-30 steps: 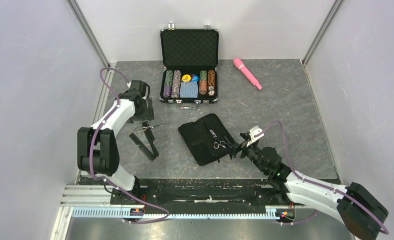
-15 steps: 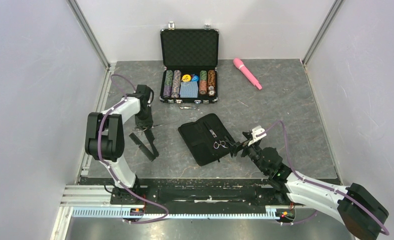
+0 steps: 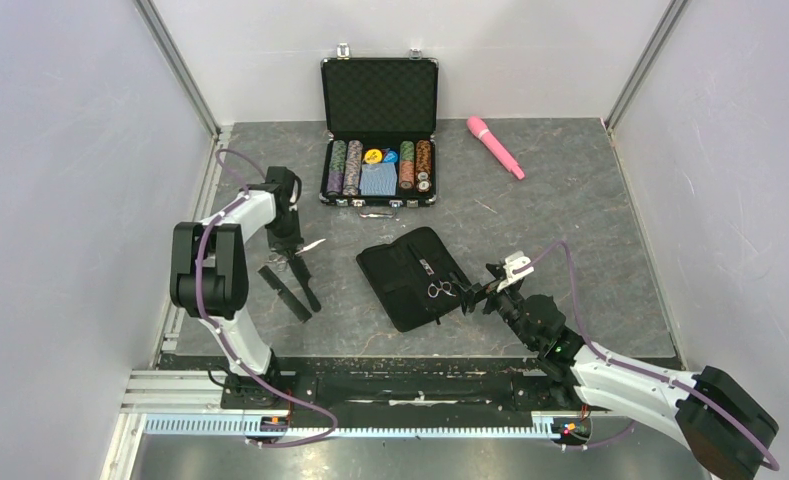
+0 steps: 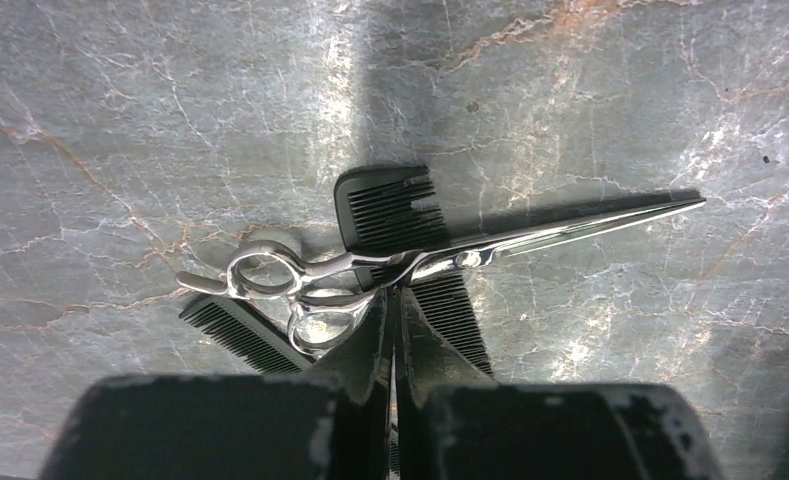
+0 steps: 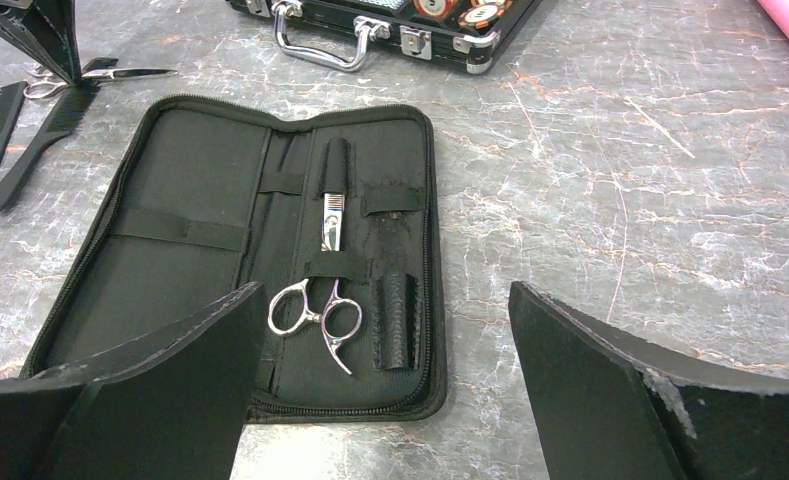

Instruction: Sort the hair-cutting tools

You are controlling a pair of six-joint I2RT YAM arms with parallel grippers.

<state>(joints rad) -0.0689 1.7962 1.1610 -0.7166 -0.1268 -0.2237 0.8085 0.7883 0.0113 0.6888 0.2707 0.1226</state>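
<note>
The tabletop (image 4: 120, 120) looks like grey veined stone, smooth with a dull sheen. The scissors (image 4: 530, 236) are mirror-bright polished metal, as is the second pair (image 5: 315, 310) in the pouch (image 5: 185, 200), which is matt black cloth. The combs (image 4: 385, 205) are matt black plastic. The case (image 3: 378, 95) has ridged black foam lining and shiny metal trim. The wand (image 3: 495, 146) is glossy pink plastic. The fingers (image 5: 590, 370) of the right hand (image 5: 385, 290) are matt black, scuffed pale at the edges.

No lettering, brand or number can be read anywhere — the chips (image 3: 353, 166) in the open case (image 3: 378, 95) bear marks too small to make out.
</note>
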